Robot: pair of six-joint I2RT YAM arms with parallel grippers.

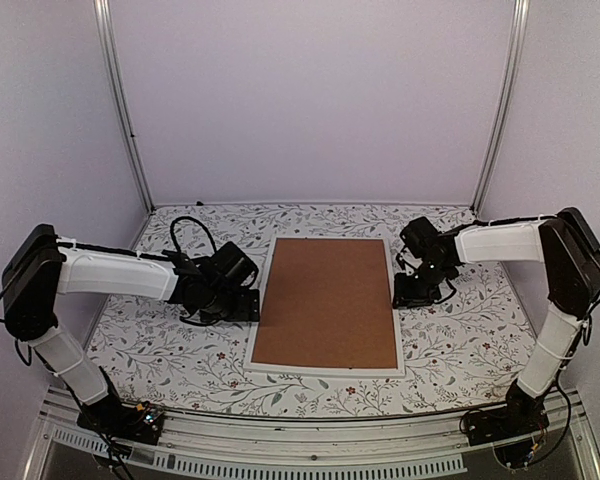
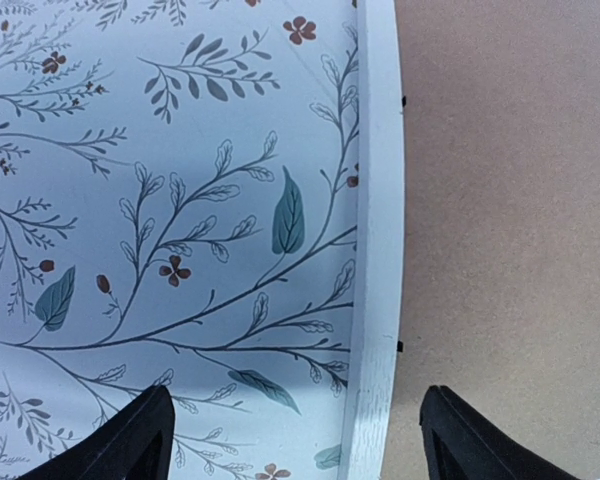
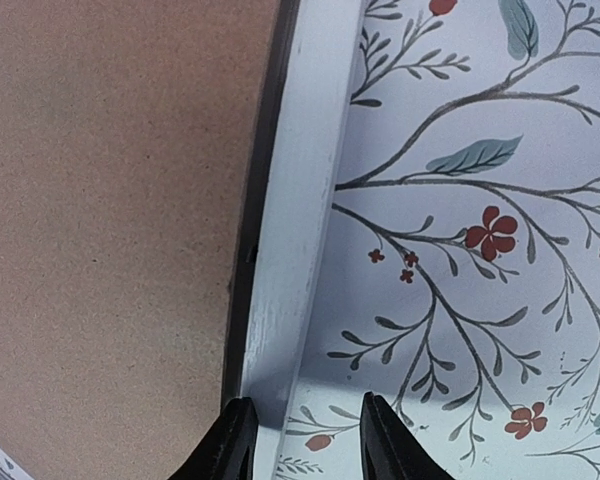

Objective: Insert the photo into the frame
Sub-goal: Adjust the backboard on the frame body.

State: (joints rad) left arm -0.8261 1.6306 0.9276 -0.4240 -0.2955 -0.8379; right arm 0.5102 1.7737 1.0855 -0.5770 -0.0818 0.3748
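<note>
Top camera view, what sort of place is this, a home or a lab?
Probably a lab test booth: plain white wall panels on metal posts enclose a floral-covered table, with two robot arms bolted at its near edge.

Plain pale back wall (image 1: 310,100), matching side walls (image 1: 40,120). Two metal posts (image 1: 121,110) at rear corners, leaning outward toward top. White tablecloth (image 1: 460,340), print of grey twigs, teal leaves, small red flowers. Slotted metal rail (image 1: 310,466) along near edge. Soft, even light.
</note>
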